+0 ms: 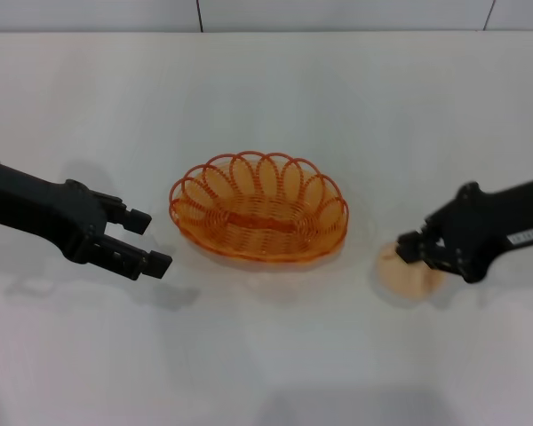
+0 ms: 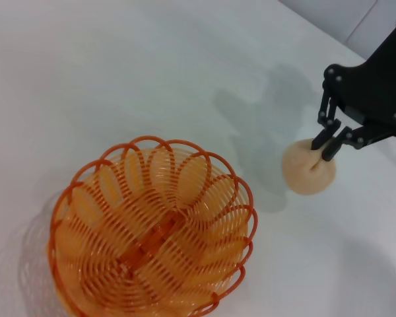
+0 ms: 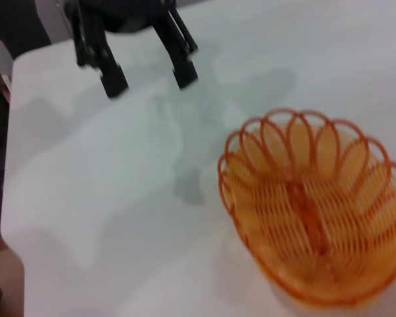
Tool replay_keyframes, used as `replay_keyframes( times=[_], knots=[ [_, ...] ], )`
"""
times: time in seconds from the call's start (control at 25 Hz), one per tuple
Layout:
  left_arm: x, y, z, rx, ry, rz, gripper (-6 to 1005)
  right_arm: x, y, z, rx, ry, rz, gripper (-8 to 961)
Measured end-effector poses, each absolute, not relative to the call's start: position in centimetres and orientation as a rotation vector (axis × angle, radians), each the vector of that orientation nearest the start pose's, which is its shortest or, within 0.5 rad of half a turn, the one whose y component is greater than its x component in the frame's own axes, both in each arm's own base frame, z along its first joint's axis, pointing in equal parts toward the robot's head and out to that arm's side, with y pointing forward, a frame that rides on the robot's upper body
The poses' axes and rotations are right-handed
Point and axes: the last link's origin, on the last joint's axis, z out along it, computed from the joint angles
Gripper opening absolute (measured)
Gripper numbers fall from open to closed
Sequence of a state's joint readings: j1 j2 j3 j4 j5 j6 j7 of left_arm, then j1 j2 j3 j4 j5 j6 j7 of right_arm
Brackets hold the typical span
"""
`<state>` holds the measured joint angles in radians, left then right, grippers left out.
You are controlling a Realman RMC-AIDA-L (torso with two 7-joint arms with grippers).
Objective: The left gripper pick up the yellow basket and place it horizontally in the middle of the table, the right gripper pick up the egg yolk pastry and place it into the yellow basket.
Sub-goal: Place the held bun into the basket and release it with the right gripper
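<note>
White table (image 1: 266, 373) carries the yellow basket (image 1: 258, 208) lying horizontally at centre, with the egg yolk pastry (image 1: 407, 273) held above the tabletop at its 4 o'clock. The right gripper (image 1: 410, 248) has its fingers closed around the pastry top, which looks soft, light, easily dented: grip gently at the widest part. Left gripper (image 1: 144, 240) sits at the basket's 9 o'clock, fingers spread, empty; the pastry's far side is hidden beneath the right claw

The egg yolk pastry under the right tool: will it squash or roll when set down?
The egg yolk pastry looks soft: a crease shows where the right tool pinches its top, so it probably dents under firm squeezing. Its rounded dome could roll if released on the bare table; the yellow basket should contain it.
</note>
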<state>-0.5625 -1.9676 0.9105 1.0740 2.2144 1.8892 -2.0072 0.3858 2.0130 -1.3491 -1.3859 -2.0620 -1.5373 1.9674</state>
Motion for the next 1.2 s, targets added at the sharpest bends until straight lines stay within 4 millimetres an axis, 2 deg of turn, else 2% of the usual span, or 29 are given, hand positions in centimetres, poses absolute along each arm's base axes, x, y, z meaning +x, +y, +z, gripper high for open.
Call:
replay_keyframes(
  times=[0.16, 0.56, 0.6, 0.64, 1.2],
  knots=[
    [-23.0, 32.3, 6.4, -3.001, -0.936, -0.083, 880, 16.9, 32.2, 1.0, -2.983, 0.346, 0.072, 66],
    [-22.9, 32.6, 6.3, -2.994, -0.924, -0.092, 879, 12.3, 34.1, -1.8, -2.981, 0.177, 0.090, 33],
    [-22.9, 32.6, 6.3, -2.994, -0.922, -0.092, 879, 12.3, 34.1, -1.8, -2.981, 0.177, 0.090, 33],
    [-22.9, 32.6, 6.3, -2.995, -0.921, -0.093, 879, 11.4, 34.5, -2.3, -2.976, 0.148, 0.110, 33],
    [-22.6, 32.9, 6.2, -2.989, -0.905, -0.097, 879, 10.2, 36.2, -4.9, -2.942, 0.151, 0.130, 30]
  ],
)
